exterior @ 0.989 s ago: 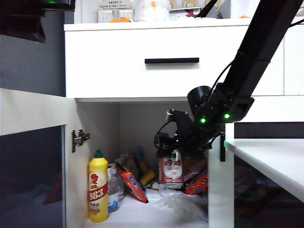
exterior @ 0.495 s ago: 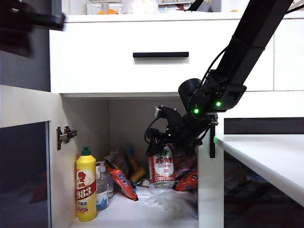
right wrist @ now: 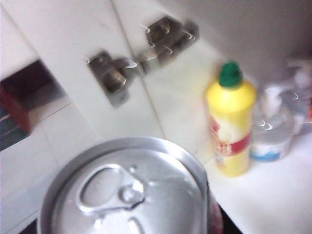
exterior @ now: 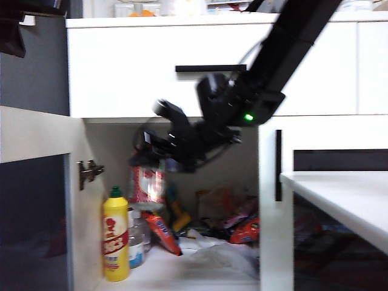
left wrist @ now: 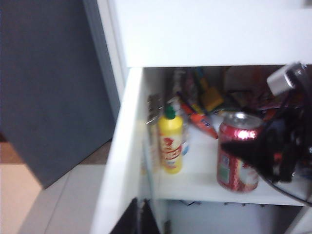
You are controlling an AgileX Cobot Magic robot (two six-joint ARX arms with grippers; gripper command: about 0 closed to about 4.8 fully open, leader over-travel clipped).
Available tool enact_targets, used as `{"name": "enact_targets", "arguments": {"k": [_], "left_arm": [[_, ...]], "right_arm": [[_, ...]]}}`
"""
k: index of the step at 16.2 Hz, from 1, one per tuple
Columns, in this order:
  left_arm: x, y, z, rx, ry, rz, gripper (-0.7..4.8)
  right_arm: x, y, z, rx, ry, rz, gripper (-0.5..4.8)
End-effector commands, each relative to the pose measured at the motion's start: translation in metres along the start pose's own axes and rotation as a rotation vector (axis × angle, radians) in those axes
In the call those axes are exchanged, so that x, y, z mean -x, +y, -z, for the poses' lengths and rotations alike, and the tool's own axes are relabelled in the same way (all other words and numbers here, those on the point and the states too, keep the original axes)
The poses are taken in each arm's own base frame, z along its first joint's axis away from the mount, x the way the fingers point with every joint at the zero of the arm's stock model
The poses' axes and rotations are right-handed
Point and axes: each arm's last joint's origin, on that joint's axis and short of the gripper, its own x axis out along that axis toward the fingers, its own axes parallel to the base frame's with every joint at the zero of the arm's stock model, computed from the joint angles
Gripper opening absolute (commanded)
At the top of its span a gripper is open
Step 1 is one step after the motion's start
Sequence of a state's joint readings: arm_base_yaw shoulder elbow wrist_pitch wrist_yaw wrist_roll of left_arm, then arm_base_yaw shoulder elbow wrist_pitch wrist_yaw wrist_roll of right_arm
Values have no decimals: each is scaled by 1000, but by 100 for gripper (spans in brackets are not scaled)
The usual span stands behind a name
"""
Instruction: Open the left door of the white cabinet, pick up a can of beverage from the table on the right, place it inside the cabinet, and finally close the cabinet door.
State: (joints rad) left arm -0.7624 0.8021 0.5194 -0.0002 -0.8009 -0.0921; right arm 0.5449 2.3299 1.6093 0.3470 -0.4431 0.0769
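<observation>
A: Where is the can (exterior: 147, 185) right now?

B: Hanging in the cabinet (exterior: 182, 79) opening, clear of the shelf, gripped from the side by the right gripper (exterior: 159, 159). Its jaws stand wide around the can's upper body. In the outside view it sits at about ten o'clock from the heap of snack packets (exterior: 242, 227) and just above the yellow bottle (exterior: 115, 235).

A: And the other arm?

B: The left gripper does not show clearly in any picture; going by its closed reading it is shut, holding nothing I can see. Only a dark bit of that arm shows at the outside view's eleven o'clock corner.

A: What could go wrong?

B: I'd say the can is close to the bottle and to the hinge (exterior: 88, 171) on the left door (exterior: 36, 182). Lowered there, it might knock the bottle over or land on a packet and tip. The door stands open, so a swing toward nine o'clock might strike its inner edge.

A: Do the views disagree?

B: They add to each other. The right wrist view shows the can's silver lid (right wrist: 127, 187) with the pull tab unopened, and the hinge close behind. The left wrist view shows bare shelf (left wrist: 204, 178) under the can, which the blurred outside view hides.
</observation>
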Motion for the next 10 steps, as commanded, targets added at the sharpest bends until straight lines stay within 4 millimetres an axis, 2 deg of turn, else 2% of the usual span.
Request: {"name": "enact_targets", "arguments": {"k": [1,3,4,7,8,10], "left_arm": [[-1,3,-1,8,2,-19,-6],[-1,3,1,-2,12,-23,-6],[0,4,3,-25,34,-26,-6],[0,4,5,-26,50,-27,-6],[0,4,5,-26,50,-27,-6],[0,4,5,-6,51,-28,-6]], "right_arm": [[3,-13,-10,45,-114,161,242],[7,-24,-8,92,-78,216,242],[17,-43,-5,76,-50,249,242],[37,-79,2,121,12,305,226],[38,-86,6,134,-10,271,209],[34,-96,18,147,-32,251,209]]}}
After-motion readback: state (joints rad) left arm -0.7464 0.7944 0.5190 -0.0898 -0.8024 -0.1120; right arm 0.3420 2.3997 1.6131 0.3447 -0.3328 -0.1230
